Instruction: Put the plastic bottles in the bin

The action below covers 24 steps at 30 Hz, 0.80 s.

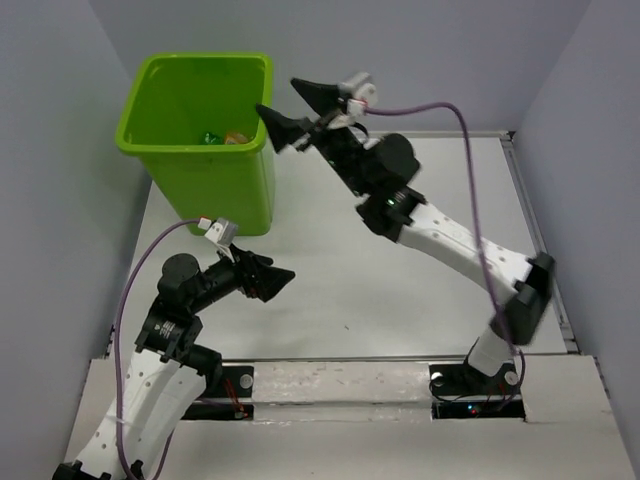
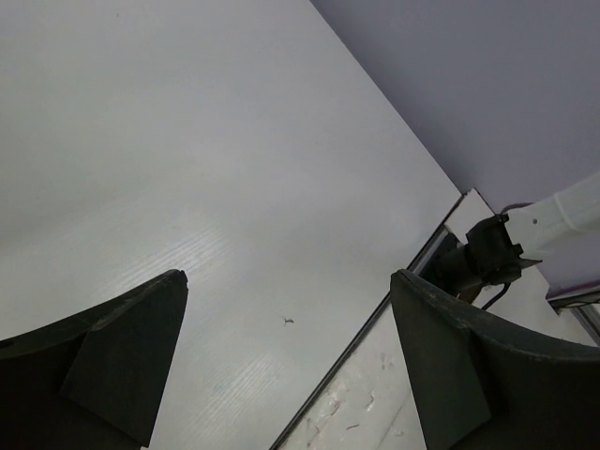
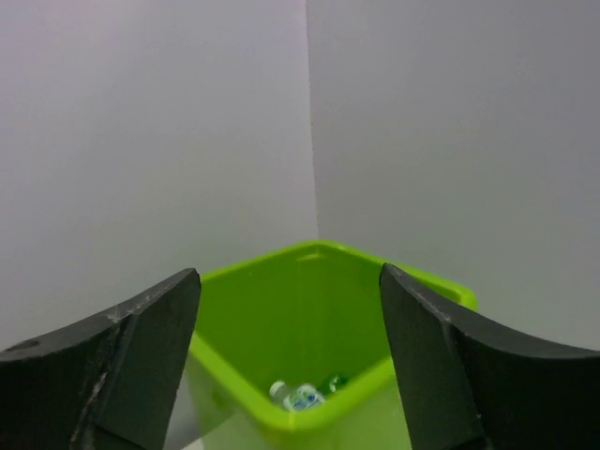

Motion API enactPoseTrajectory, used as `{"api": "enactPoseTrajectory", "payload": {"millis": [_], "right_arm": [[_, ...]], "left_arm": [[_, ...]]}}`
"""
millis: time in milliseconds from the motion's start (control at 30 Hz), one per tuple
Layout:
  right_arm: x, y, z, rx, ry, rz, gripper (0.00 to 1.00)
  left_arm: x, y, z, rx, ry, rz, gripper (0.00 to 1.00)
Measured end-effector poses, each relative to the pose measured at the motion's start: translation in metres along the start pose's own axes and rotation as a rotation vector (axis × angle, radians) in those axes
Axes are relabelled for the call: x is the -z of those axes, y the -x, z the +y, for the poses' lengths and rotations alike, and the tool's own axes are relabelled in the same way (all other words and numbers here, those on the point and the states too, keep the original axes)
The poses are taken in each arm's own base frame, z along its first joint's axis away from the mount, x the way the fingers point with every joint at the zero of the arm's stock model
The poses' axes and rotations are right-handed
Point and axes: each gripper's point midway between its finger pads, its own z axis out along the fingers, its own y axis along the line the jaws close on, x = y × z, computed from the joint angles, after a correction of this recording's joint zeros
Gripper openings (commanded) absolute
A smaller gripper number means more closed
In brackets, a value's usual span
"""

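The lime-green bin (image 1: pixel 190 150) stands at the far left of the table. Inside it I see a green bottle (image 1: pixel 211 137) and an orange one (image 1: pixel 238 137). The right wrist view shows the bin (image 3: pixel 319 251) from the side, with a clear blue-labelled bottle (image 3: pixel 298 397) and a green bottle (image 3: pixel 333 382) at its bottom. My right gripper (image 1: pixel 275 95) is open and empty, raised just beside the bin's right rim; it is also open in its own view (image 3: pixel 289 272). My left gripper (image 1: pixel 283 280) is open and empty, well above the table near my base, and shows open in its own view (image 2: pixel 288 274). No bottles lie on the table.
Grey walls enclose the white table (image 1: pixel 400 290) on three sides. A raised edge strip (image 2: pixel 375 323) runs along the near side. The right arm's base (image 2: pixel 478 258) shows in the left wrist view.
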Motion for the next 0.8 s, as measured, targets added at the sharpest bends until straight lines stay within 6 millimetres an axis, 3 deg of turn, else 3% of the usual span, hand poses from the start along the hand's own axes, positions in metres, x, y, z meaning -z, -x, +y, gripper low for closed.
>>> {"api": "enactPoseTrajectory", "payload": {"millis": [67, 100, 167, 200, 300, 367, 400, 467, 533, 600, 667, 800], "right_arm": [[0.054, 0.03, -0.008, -0.034, -0.024, 0.005, 0.27], [0.082, 0.039, -0.013, -0.056, -0.043, 0.014, 0.0], [0.139, 0.053, -0.024, -0.098, -0.087, 0.025, 0.0], [0.158, 0.058, -0.028, -0.111, -0.101, 0.021, 0.0], [0.219, 0.048, -0.04, -0.161, -0.164, 0.091, 0.0], [0.258, 0.027, -0.045, -0.187, -0.199, 0.167, 0.15], [0.281, 0.014, -0.048, -0.202, -0.219, 0.213, 0.49], [0.317, -0.004, -0.054, -0.233, -0.261, 0.27, 0.97], [0.354, -0.02, -0.06, -0.253, -0.305, 0.33, 1.0], [0.38, -0.025, -0.066, -0.265, -0.339, 0.355, 1.0], [0.393, -0.015, -0.07, -0.28, -0.36, 0.336, 1.0], [0.4, 0.013, -0.074, -0.305, -0.377, 0.284, 1.0]], "left_arm": [[0.001, 0.002, -0.001, -0.006, 0.002, -0.013, 0.99], [0.002, 0.004, -0.001, -0.008, 0.003, -0.019, 0.99], [0.002, 0.006, -0.002, -0.007, -0.001, -0.03, 0.99], [0.001, 0.007, -0.003, -0.005, -0.002, -0.034, 0.99], [0.0, 0.015, -0.007, -0.002, -0.016, -0.058, 0.99], [-0.002, 0.026, -0.012, 0.001, -0.025, -0.079, 0.99], [-0.002, 0.032, -0.014, 0.0, -0.03, -0.093, 0.99], [-0.004, 0.041, -0.018, 0.004, -0.041, -0.119, 0.99], [-0.004, 0.045, -0.02, 0.016, -0.044, -0.135, 0.99], [-0.004, 0.049, -0.021, 0.027, -0.047, -0.15, 0.99], [-0.004, 0.054, -0.022, 0.035, -0.047, -0.173, 0.99], [-0.005, 0.063, -0.023, 0.043, -0.041, -0.205, 0.99]]}}
